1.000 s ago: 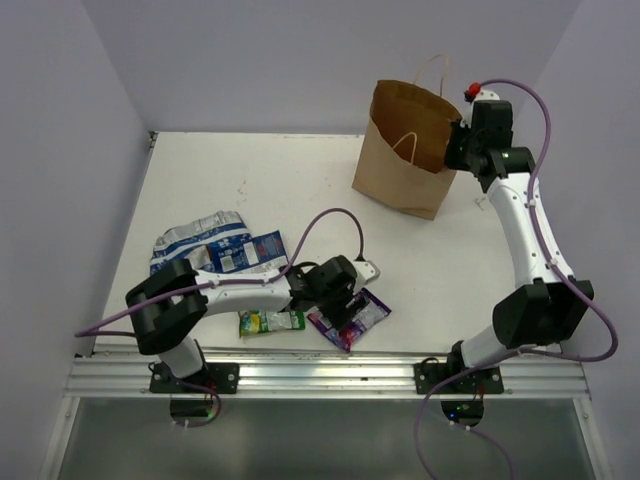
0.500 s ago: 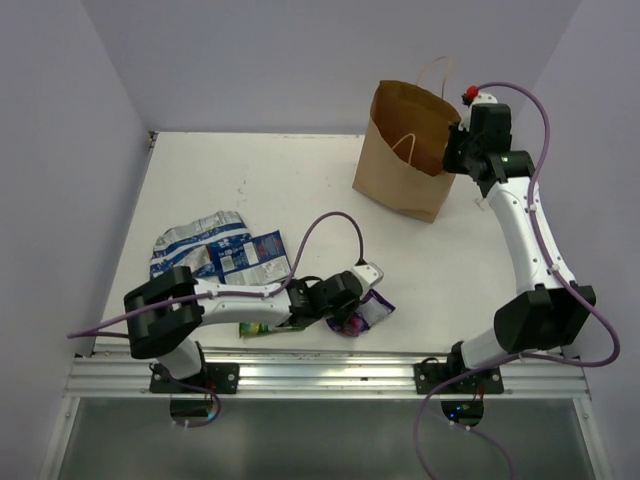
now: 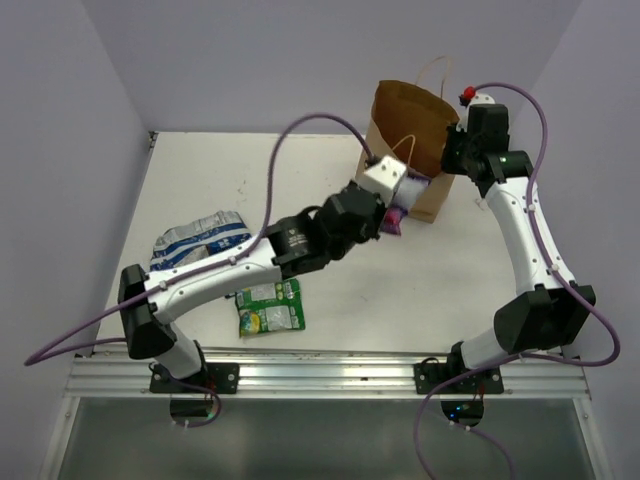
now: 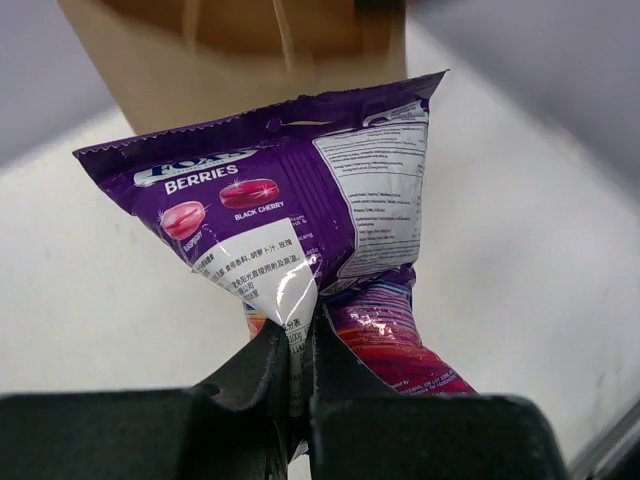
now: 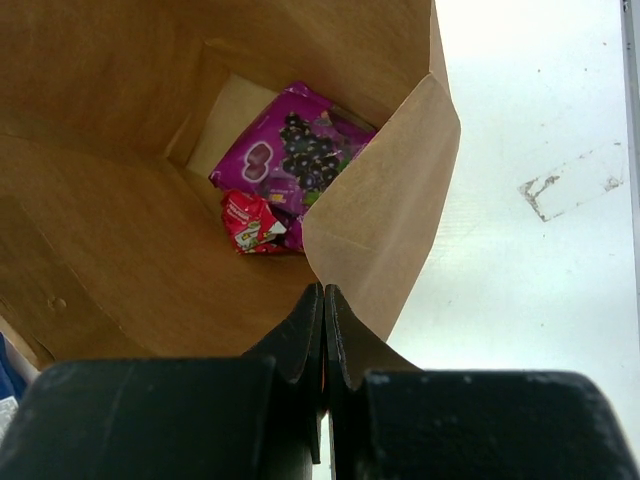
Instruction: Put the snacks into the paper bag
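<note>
The left gripper (image 4: 300, 345) pinches the purple berries packet (image 4: 300, 200), mostly hidden behind its wrist from above; the right gripper (image 5: 323, 310) clamps the paper bag (image 5: 380, 230) rim.

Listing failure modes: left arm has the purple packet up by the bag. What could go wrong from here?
1. Left gripper pinches only a middle fold of the purple packet; it may slip or swing.
2. The packet looks lower than the rim of the paper bag, so it could hit the front wall or snag the handle.
3. Right gripper holds a thin rim fold; a bump may free it.
</note>
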`<control>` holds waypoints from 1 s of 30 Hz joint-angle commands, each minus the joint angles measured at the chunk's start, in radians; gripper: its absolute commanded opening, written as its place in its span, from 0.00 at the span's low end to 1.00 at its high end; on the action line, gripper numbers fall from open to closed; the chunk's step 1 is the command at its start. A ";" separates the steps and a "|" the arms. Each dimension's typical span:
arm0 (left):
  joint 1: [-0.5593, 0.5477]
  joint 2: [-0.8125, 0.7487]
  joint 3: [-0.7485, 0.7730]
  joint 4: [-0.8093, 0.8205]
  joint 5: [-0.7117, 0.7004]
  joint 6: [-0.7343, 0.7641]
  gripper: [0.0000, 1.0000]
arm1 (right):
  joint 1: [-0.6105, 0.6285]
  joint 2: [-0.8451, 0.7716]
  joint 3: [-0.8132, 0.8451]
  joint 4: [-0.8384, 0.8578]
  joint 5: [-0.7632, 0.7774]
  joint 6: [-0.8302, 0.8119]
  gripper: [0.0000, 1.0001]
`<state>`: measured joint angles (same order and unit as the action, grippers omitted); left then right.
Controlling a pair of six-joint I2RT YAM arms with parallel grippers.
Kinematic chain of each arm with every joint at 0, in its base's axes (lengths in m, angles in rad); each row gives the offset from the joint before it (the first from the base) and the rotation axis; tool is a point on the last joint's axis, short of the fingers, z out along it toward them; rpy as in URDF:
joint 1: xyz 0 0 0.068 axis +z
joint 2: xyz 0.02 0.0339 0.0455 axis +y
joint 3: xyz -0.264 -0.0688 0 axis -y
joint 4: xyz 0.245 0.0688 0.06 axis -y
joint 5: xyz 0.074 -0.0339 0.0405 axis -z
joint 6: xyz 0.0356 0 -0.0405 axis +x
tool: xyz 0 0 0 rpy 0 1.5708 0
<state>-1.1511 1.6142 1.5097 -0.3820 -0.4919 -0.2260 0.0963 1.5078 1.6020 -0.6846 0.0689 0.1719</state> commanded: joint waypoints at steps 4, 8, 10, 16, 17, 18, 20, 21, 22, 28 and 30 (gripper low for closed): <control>0.108 -0.024 0.168 0.471 -0.013 0.221 0.00 | 0.013 -0.020 0.016 -0.023 0.012 -0.008 0.00; 0.146 0.058 0.199 0.689 0.058 0.304 0.00 | 0.019 -0.011 0.018 -0.023 0.012 -0.008 0.00; 0.169 0.168 0.278 0.686 0.102 0.307 0.00 | 0.020 -0.008 0.019 -0.024 0.012 -0.006 0.00; 0.218 0.499 0.654 0.665 0.188 0.298 0.00 | 0.026 0.002 0.018 -0.026 0.009 -0.008 0.00; 0.223 0.568 0.747 0.655 0.190 0.297 0.00 | 0.029 0.002 0.018 -0.026 0.008 -0.006 0.00; 0.229 0.593 0.777 0.651 0.191 0.297 0.00 | 0.031 0.003 0.018 -0.026 0.003 -0.008 0.00; 0.249 0.619 0.788 0.669 0.184 0.295 0.00 | 0.031 0.006 0.018 -0.030 0.006 -0.009 0.00; 0.258 0.622 0.784 0.670 0.170 0.287 0.00 | 0.033 0.005 0.018 -0.030 0.011 -0.009 0.00; 0.278 0.621 0.779 0.670 0.170 0.272 0.00 | 0.033 0.006 0.016 -0.030 0.012 -0.012 0.00; 0.343 0.601 0.739 0.689 0.145 0.264 0.94 | 0.034 0.029 0.035 -0.036 0.017 -0.017 0.00; 0.347 0.570 0.716 0.701 0.147 0.278 1.00 | 0.034 0.035 0.044 -0.038 0.019 -0.017 0.00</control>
<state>-0.8230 2.2807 2.2086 0.2234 -0.3328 0.0402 0.1246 1.5234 1.6058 -0.6964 0.0868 0.1699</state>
